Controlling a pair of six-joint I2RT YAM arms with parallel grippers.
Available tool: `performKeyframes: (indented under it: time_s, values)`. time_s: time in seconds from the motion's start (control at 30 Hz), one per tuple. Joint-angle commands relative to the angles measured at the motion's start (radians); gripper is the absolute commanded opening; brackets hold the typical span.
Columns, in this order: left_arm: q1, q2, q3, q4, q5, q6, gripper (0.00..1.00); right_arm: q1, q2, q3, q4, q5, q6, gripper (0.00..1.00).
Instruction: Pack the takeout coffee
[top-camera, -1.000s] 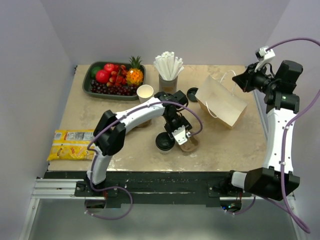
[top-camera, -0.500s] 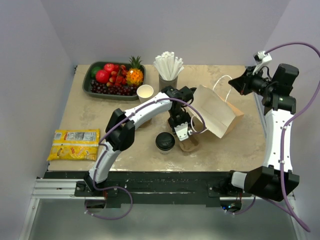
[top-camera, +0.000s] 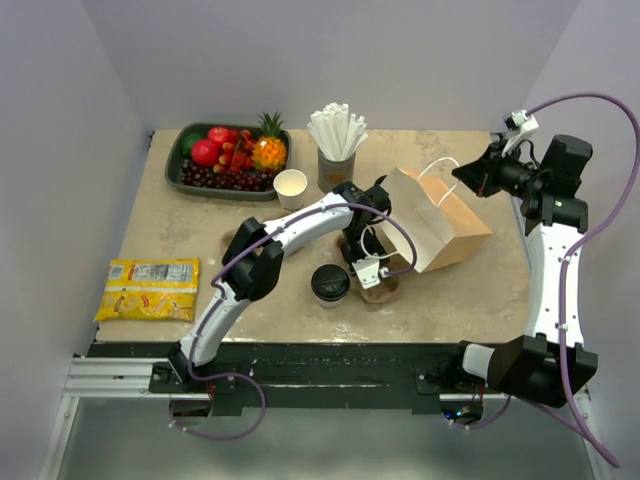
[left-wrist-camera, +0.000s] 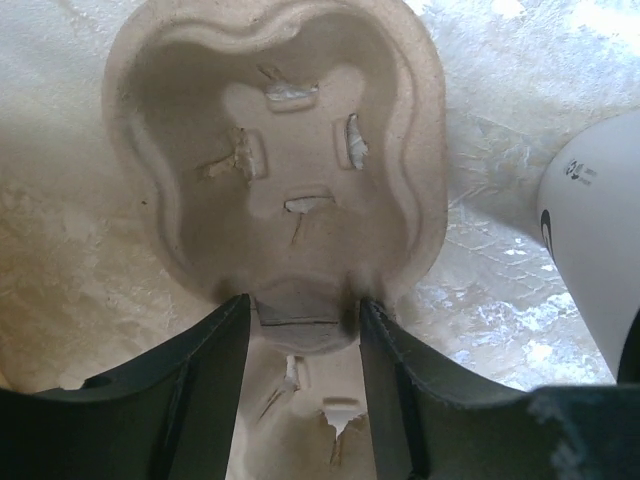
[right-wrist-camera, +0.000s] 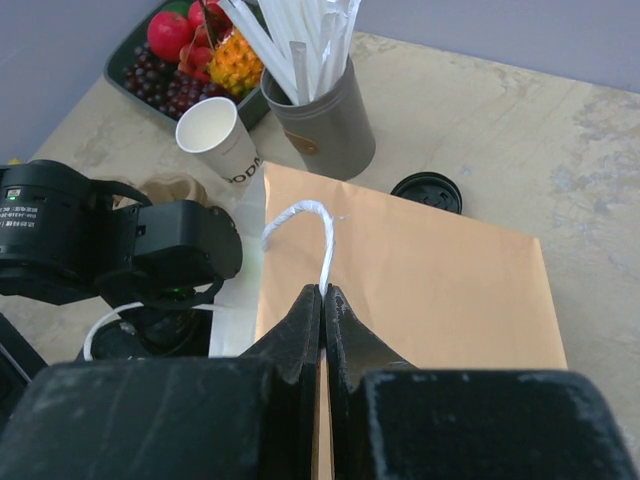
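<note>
OK, takeout coffee (top-camera: 330, 283) stands on the table (top-camera: 470, 290), lower centre of the top view. It is upright with the black lid up, so its long axis is vertical and it points nowhere sideways. It is in neither the carrier nor the bag.

Left gripper (top-camera: 368, 268) is just beside it toward frame right, over the pulp carrier (left-wrist-camera: 275, 170). In the left wrist view the cup's white wall shows only at the right edge, outside the jaws. The jaws stand about half apart, astride the carrier's centre web. No firm hold on it is visible and nothing is lifted.

Right gripper (right-wrist-camera: 322, 292) is at the upper right of the top view, well apart from the cup. It is pinched closed on the white cord handle (right-wrist-camera: 300, 215) of the paper bag (right-wrist-camera: 420, 290), which hangs tilted. The bag's mouth looks to face frame left, toward the left arm.

Key relation: the cup lies sideways from the left hand, not under it, and the left arm is clearly the nearer one. Judgement: the cup goes into a carrier well sitting just beside it — a short lateral hop, gripped across its vertical axis. Tip risk looks low if it is kept plumb.
</note>
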Motion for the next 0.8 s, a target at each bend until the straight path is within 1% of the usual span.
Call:
performKeyframes:
  time_s: [0.0, 0.13, 0.27, 0.3, 0.43, 0.5, 0.53, 0.57, 0.6, 0.63, 0.7, 0.73, 0.77]
  values:
    - [-0.004, 0.023, 0.032, 0.014, -0.012, 0.017, 0.5, -0.005, -0.039, -0.011, 0.027, -0.036, 0.017, 0.0]
    - [-0.004, 0.029, 0.032, 0.008, -0.027, 0.032, 0.46, -0.005, -0.033, -0.008, 0.021, -0.036, 0.009, 0.0]
    - [-0.004, 0.026, 0.044, -0.013, -0.024, 0.04, 0.38, -0.003, -0.019, 0.001, 0.018, -0.04, 0.009, 0.0]
    - [-0.004, 0.023, 0.046, -0.015, -0.021, 0.041, 0.37, -0.003, -0.016, 0.005, 0.018, -0.042, 0.009, 0.0]
    - [-0.002, 0.006, 0.075, -0.001, 0.017, 0.011, 0.33, -0.005, 0.004, 0.044, -0.005, -0.022, 0.005, 0.0]
    - [-0.002, -0.026, 0.082, 0.016, 0.04, -0.009, 0.29, -0.005, 0.007, 0.076, -0.025, 0.0, -0.01, 0.0]
    - [-0.002, -0.039, 0.081, 0.042, 0.066, -0.034, 0.27, -0.003, 0.01, 0.087, -0.027, 0.013, -0.01, 0.0]
    - [-0.004, -0.051, 0.079, 0.056, 0.077, -0.049, 0.21, -0.005, 0.022, 0.114, -0.034, 0.045, -0.014, 0.0]
    - [-0.005, -0.077, 0.076, 0.074, 0.089, -0.067, 0.17, -0.005, 0.03, 0.129, -0.039, 0.058, -0.014, 0.0]
    - [-0.008, -0.095, 0.066, 0.141, 0.119, -0.137, 0.16, -0.005, 0.037, 0.143, -0.042, 0.066, -0.017, 0.0]
    - [-0.014, -0.158, 0.007, 0.222, 0.146, -0.216, 0.16, -0.003, 0.068, 0.166, -0.039, 0.076, -0.023, 0.0]
    - [-0.02, -0.18, -0.019, 0.309, 0.161, -0.288, 0.16, -0.003, 0.077, 0.169, -0.036, 0.081, -0.023, 0.0]
    - [-0.024, -0.204, -0.075, 0.359, 0.167, -0.334, 0.16, -0.005, 0.088, 0.179, -0.019, 0.087, -0.009, 0.0]
